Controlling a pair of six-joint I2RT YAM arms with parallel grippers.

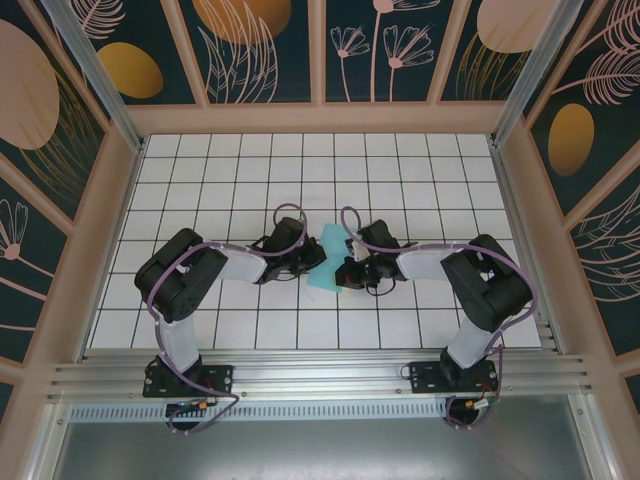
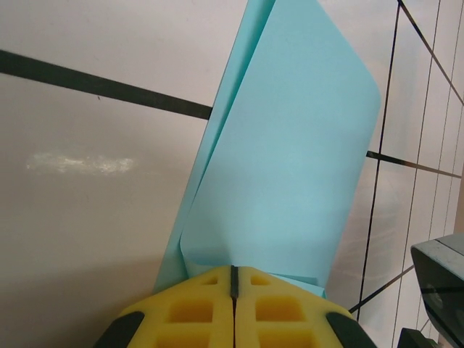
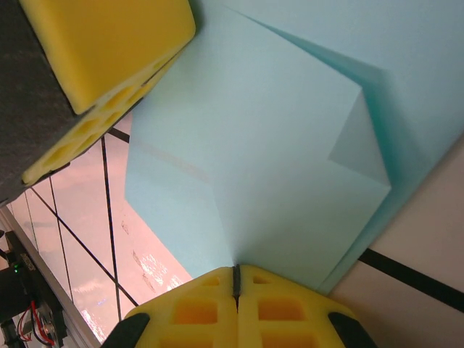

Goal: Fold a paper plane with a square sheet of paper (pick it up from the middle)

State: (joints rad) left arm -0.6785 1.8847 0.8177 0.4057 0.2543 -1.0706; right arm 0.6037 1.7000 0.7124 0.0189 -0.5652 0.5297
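White gridded counter (image 1: 400, 180) beneath, left hand (image 2: 233, 272) and right hand (image 3: 235, 270) both pinched shut on the part-folded sheet of paper (image 1: 327, 260) — mid-fold; next, likely pressing the crease flat.

The sheet of paper (image 1: 325, 258) is lying between the two grippers, on the middle of the table (image 1: 300, 170). The left gripper (image 1: 308, 263) is pinching its left edge and the right gripper (image 1: 347, 271) its right edge, both facing each other closely.

Right tool (image 3: 234, 274) tight on turquoise paper (image 3: 275, 167)
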